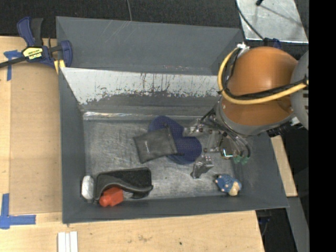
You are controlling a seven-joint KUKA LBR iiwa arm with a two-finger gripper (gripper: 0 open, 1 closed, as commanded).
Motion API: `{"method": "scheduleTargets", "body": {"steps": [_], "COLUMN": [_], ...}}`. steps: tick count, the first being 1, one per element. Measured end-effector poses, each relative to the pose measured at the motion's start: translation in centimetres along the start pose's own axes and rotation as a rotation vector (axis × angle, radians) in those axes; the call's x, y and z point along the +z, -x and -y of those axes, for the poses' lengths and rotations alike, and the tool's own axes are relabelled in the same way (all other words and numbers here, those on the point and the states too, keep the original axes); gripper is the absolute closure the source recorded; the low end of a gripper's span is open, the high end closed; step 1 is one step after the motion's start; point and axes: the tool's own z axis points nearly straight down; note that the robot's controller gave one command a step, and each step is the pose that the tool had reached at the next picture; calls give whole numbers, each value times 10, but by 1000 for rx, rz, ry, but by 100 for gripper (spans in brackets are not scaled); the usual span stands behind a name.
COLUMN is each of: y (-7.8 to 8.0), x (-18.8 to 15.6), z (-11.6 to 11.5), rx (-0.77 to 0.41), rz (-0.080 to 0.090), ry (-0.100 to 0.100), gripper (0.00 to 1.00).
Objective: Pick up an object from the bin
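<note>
Blue round disc (187, 151): I am seeing it lying flat on the bin (71, 161) floor, a little right of the middle and toward the far side. A dark grey flat pouch (156, 145) is lying across its left half, covering it there and leaving the disc's far edge and right part showing.

Pincer (198, 150): it is hanging over the disc's right edge, reaching in from the right under the arm's orange cover (260, 88). Its two metal fingers (200, 169) are standing apart, released, one toward the far side and one toward the near side, with the disc's right rim lying between them as I am looking down. I am not seeing anything gripped. Whether the tips are touching the floor I cannot tell.

Small blue and yellow toy (227, 185): it is lying just near and right of the pincer's nearer finger, close to the bin's near wall, apart from the disc.

Black shoe-shaped item (127, 179): it is lying in the near left part of the bin, well apart from the pincer. A red piece (111, 197) is sitting against its near left end, and a small white object (87, 188) is resting just left of it, next to the left wall.
</note>
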Motion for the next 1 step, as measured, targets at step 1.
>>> {"method": "scheduleTargets", "body": {"steps": [1], "y": [68], "x": [128], "z": [-7], "rx": [34], "rz": [3], "ry": [1], "gripper": [0]}}
